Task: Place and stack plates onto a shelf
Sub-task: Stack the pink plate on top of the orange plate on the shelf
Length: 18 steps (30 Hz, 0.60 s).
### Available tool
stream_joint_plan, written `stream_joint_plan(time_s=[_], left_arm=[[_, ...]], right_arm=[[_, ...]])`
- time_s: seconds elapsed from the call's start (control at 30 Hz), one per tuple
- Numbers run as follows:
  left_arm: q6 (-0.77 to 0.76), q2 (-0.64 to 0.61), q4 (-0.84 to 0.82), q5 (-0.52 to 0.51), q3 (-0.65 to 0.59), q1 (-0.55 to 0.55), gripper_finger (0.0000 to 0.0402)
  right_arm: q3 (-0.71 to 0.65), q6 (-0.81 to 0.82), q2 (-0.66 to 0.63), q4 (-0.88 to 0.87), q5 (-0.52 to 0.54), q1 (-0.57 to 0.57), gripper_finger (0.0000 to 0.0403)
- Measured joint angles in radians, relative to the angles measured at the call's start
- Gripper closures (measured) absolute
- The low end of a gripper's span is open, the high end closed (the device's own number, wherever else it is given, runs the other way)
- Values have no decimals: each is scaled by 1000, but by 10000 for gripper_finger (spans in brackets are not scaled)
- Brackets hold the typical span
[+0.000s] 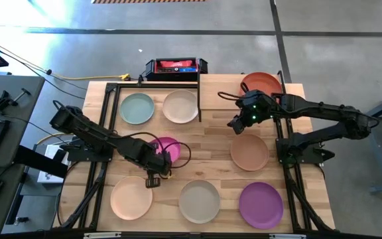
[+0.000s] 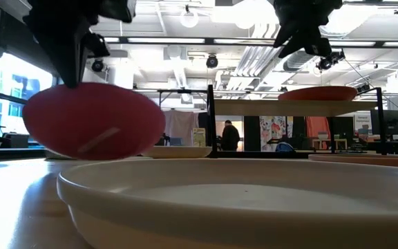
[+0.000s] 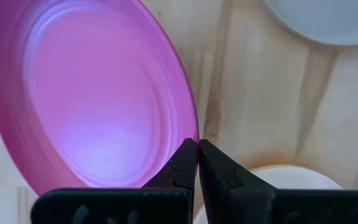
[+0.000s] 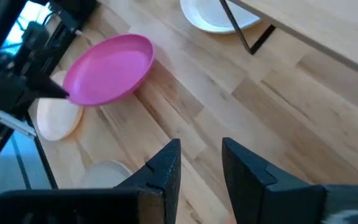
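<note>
My left gripper [image 1: 156, 175] is shut on the magenta plate [image 1: 169, 149] at mid-table, and the left wrist view shows the plate's inside [image 3: 98, 93]. My right gripper [image 1: 235, 123] hovers open and empty above the table, in front of the shelf [image 1: 224, 99]. Its fingers [image 4: 166, 163] show apart in the right wrist view. The orange-red plate [image 1: 260, 82] lies on the shelf. Teal [image 1: 136, 108], cream [image 1: 180, 106], tan [image 1: 249, 152], peach [image 1: 130, 198], pale grey [image 1: 199, 201] and purple [image 1: 260, 204] plates lie flat on the tabletop. My left gripper pinches the magenta plate's rim [image 3: 190, 127] on its near side, one finger inside the plate and one outside, coming from the far left. The plate is tilted: the held rim [image 2: 74, 86] is raised and the far rim [image 4: 149, 57] is low; whether that rim touches the table I cannot tell.
The shelf's black posts [image 1: 199, 93] stand between the cream plate and the raised board. A black and red box [image 1: 176, 67] sits at the table's far edge. Bare wood [image 1: 207, 143] lies between the magenta and tan plates. A person [image 2: 230, 135] stands far off in the room.
</note>
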Motion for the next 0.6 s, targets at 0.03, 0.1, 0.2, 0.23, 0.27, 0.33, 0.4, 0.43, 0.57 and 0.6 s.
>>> stream_joint_plan(time_s=[0.03, 0.1, 0.2, 0.23, 0.27, 0.33, 0.4, 0.43, 0.57, 0.6], left_arm=[[10, 0, -2, -4, 6, -5, 401], [30, 0, -6, -9, 14, -14, 401], [49, 0, -10, -14, 23, -26, 401], [56, 0, -13, -16, 26, -30, 401], [62, 0, -18, -16, 28, -35, 401], [75, 0, -32, -17, 38, -44, 401], [95, 0, -34, -24, 46, -55, 401], [109, 0, -37, -31, 50, -60, 401], [173, 0, -44, -46, 79, -75, 401], [192, 0, -44, -53, 85, -78, 401]], right_arm=[[0, 17, 0, 0, 12, 6, 306], [0, 56, 0, 0, 30, 19, 306], [0, 89, 0, 0, 45, 39, 306], [0, 97, 0, 0, 53, 47, 306], [0, 112, 0, 0, 62, 57, 306], [0, 146, 0, 1, 79, 74, 306], [0, 180, 1, 0, 97, 92, 306], [0, 198, 2, 1, 108, 102, 306], [0, 256, 31, 5, 127, 134, 306], [0, 270, 46, 8, 127, 142, 306]])
